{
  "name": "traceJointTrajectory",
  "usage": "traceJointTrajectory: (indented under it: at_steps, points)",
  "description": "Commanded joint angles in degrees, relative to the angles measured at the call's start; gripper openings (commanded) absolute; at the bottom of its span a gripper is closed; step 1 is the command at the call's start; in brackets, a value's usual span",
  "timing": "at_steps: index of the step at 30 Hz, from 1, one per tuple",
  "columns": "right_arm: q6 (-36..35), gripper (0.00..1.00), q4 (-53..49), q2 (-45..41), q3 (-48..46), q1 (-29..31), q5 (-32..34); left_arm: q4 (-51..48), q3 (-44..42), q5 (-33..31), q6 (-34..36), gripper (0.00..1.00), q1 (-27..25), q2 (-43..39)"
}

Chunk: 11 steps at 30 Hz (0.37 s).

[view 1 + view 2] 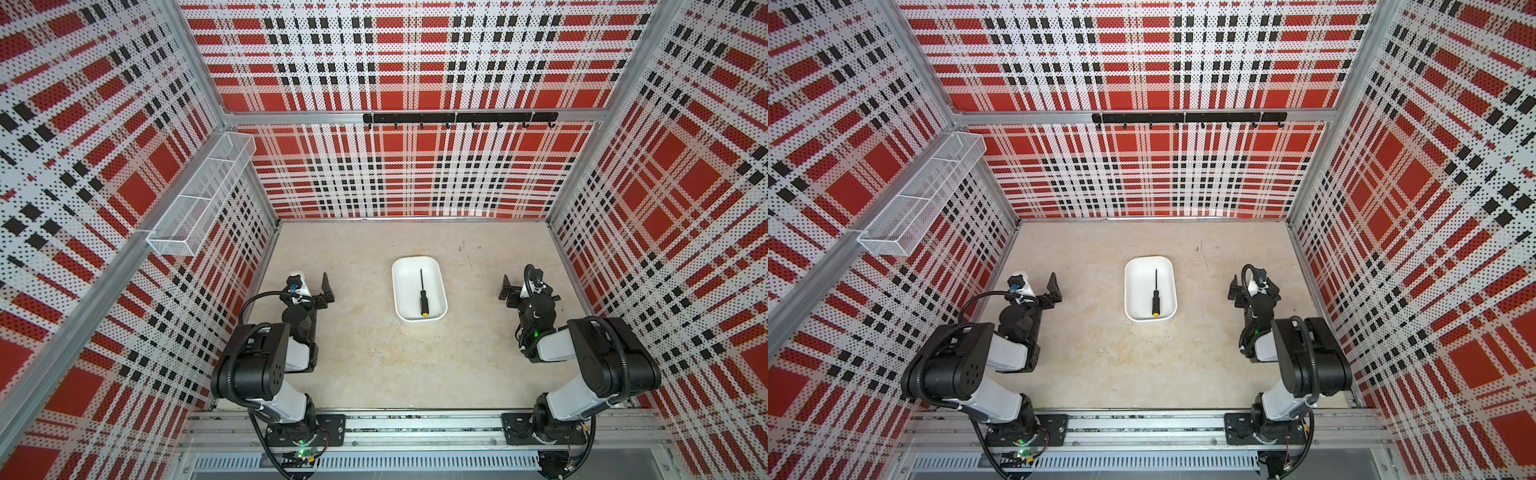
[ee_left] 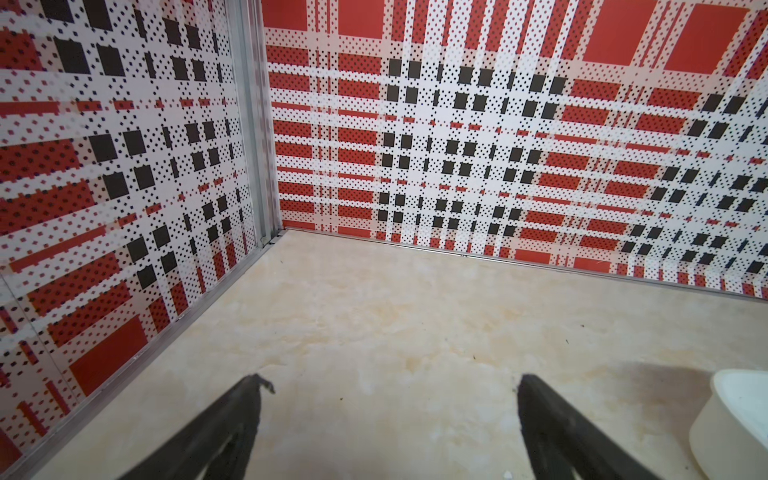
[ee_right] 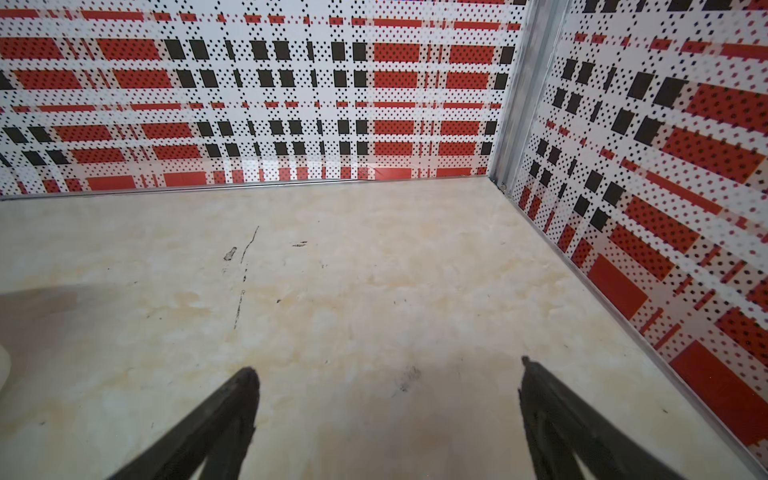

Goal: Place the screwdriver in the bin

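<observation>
Plaid panels of red, white and black wall in a beige tabletop [image 1: 365, 365], and near its middle sits the bin [image 1: 405, 291] — the screwdriver [image 1: 423, 296] lies flat inside it, yellow cap toward the arms' bases, shaft tip toward the back wall. Both top views show it wholly within the rim. Left gripper [image 2: 390, 382] hangs over bare table to the bin's left, jaws wide apart and empty; right gripper [image 3: 386, 368] does likewise on the bin's right — spread open, nothing between. A wire-mesh basket [image 1: 199, 195] hangs on the left wall
</observation>
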Motion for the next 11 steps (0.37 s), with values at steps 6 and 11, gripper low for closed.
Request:
traceJointTrajectory:
  at_steps: [6,11]
  points:
    - [0.05,1.00,0.00,-0.76,0.25,-0.07,-0.50,-0.18,0.53,-1.15,1.04,0.98,-0.42,-0.13]
    - [0.05,1.00,0.14,-0.85,0.18,-0.16,-0.61,0.40,0.18,0.73,0.69,0.98,0.35,-0.07]
